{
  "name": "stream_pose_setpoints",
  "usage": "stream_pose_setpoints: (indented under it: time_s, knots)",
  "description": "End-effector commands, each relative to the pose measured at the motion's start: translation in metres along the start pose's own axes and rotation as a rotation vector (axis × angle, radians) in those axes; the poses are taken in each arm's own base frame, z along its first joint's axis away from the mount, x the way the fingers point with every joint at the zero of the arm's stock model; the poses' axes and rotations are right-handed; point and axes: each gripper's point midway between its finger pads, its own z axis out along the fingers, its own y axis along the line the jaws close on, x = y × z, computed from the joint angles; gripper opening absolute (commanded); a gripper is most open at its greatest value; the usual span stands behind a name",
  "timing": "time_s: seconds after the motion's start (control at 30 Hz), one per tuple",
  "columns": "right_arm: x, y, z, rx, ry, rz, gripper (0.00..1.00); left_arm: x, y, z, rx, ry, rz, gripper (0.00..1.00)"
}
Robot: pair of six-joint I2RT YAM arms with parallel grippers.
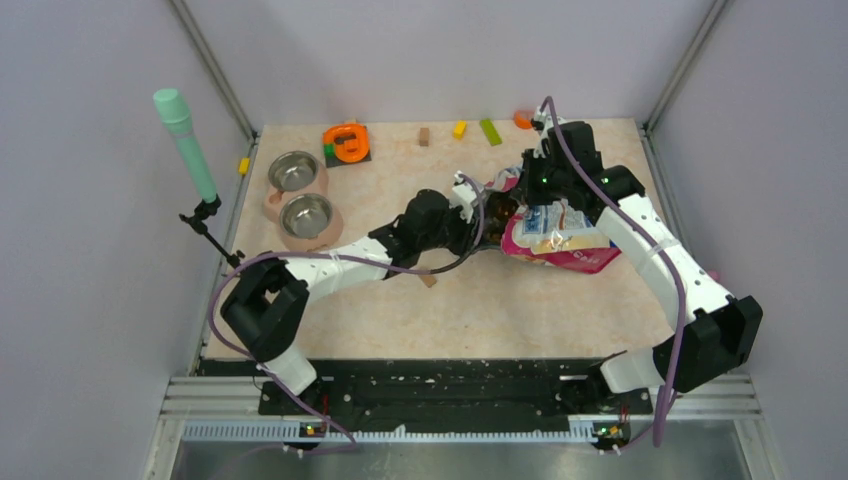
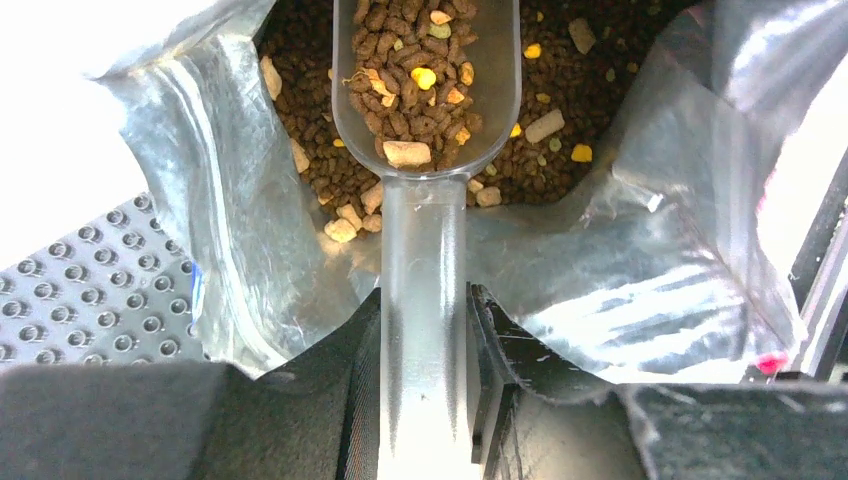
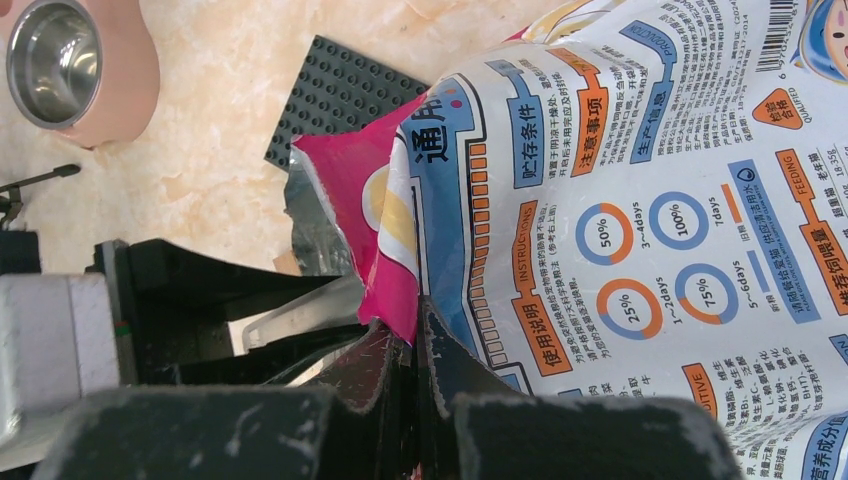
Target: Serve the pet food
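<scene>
- Beige marbled table (image 1: 480,310) is sitting between pale grey walls, with steel bowls (image 1: 306,213) resting at 10 o'clock from its centre
- Seen from overhead, a glossy pink-and-blue bag (image 1: 560,245) is lying on its side at 2 o'clock from the centre, its mouth facing 9 o'clock and swallowing the left arm's tip, with dark-brown pet food showing inside
- Up close, the left gripper (image 2: 424,330) is clamping the handle of a clear plastic scoop (image 2: 424,240), whose front end is running off the frame at 12 o'clock
- Pet food (image 2: 400,70) is filling the scoop and lying loose in the bag's silver lining: small dark-brown pellets mixed with a few tan, yellow and green bits
- The right gripper (image 3: 415,345) is pinching the bag's torn pink edge, its jaws pressing tight on it
- A dark grey studded plate (image 3: 345,95) is peeking from under the bag at 11 o'clock in the right wrist view, the bag covering part of it
</scene>
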Motion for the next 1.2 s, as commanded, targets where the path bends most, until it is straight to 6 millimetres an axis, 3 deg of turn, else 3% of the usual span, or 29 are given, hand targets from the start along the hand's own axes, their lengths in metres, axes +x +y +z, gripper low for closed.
stream_pose_setpoints:
  time_s: [0.0, 0.73, 0.97, 1.17]
  knots:
    - [-0.036, 0.030, -0.017, -0.112, -0.123, -0.004, 0.00, -0.030, -0.014, -0.023, 0.053, -0.120, 0.095, 0.00]
    - [-0.052, 0.031, -0.015, -0.106, -0.143, 0.000, 0.00, 0.016, -0.011, -0.082, 0.010, -0.026, 0.144, 0.00]
    - [-0.055, 0.032, -0.015, -0.105, -0.151, 0.002, 0.00, 0.012, 0.001, -0.104, -0.090, -0.036, 0.139, 0.00]
    - [-0.057, 0.032, -0.013, -0.108, -0.152, 0.003, 0.00, 0.022, 0.007, -0.126, -0.146, 0.008, 0.104, 0.00]
